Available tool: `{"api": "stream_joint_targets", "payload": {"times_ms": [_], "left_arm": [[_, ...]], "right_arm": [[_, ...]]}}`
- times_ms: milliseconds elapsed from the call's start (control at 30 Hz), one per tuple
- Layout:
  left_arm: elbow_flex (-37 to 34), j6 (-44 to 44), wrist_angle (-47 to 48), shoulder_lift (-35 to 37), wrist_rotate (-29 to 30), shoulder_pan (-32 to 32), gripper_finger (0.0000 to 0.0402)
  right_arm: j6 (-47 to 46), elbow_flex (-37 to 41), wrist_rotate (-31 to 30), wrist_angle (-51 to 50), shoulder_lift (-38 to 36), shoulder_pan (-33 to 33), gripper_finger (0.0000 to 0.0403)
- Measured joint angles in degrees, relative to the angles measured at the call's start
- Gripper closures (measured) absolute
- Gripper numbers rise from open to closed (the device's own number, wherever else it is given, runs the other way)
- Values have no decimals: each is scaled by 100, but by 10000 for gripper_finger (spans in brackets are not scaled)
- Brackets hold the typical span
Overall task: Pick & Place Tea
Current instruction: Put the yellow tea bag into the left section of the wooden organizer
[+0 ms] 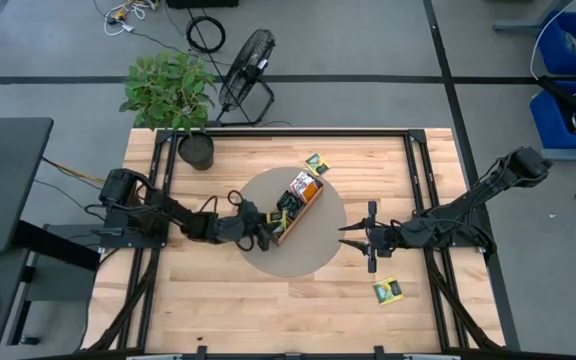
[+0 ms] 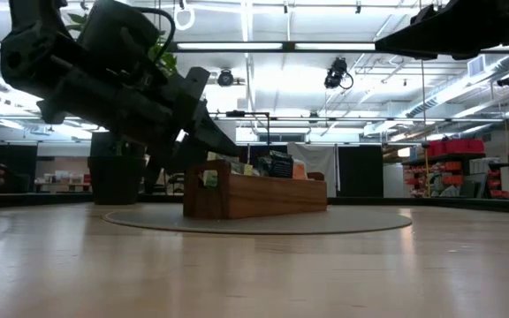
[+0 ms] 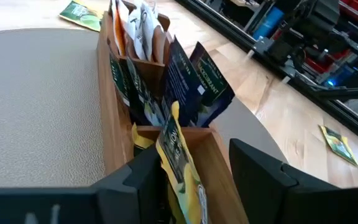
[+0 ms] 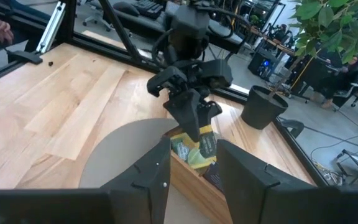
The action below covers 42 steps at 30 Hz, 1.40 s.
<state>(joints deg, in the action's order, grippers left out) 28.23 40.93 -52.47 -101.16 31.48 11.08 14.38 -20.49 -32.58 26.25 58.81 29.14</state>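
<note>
Placement step under way. High view: left pincer (image 1: 265, 229) at the wooden tray's (image 1: 309, 205) near end; right pincer (image 1: 353, 237) waits apart beside the mat; loose packets (image 1: 387, 291) lie on the tabletop (image 1: 218, 310). Left wrist view: fingers closing around a yellow-green packet (image 3: 180, 158) above the end compartment. Next: grip, lower, release.

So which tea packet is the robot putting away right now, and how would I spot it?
Find the round grey mat mid-table, with the long wooden tray on it. At the tray's near end the left tool is closing around a yellow-green packet upright over the end compartment. Unlike the packets standing in the tray, it sits between dark fingers.
</note>
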Motion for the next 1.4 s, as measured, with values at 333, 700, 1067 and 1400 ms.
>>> {"api": "stream_joint_targets", "payload": {"times_ms": [333,700,1067,1400], "left_arm": [[0,-162,-48,2,-595,-366,261],[-2,-173,172,386,-2099,-937,330],[-4,-93,1060,540,-2111,-1012,388],[0,-213,1101,713,-467,-311,397]], "right_arm": [[-196,0,0,-300,0,-111,266],[-365,0,2,-451,0,-111,266],[-405,0,2,-471,0,-111,266],[-513,0,2,-671,0,-111,266]]}}
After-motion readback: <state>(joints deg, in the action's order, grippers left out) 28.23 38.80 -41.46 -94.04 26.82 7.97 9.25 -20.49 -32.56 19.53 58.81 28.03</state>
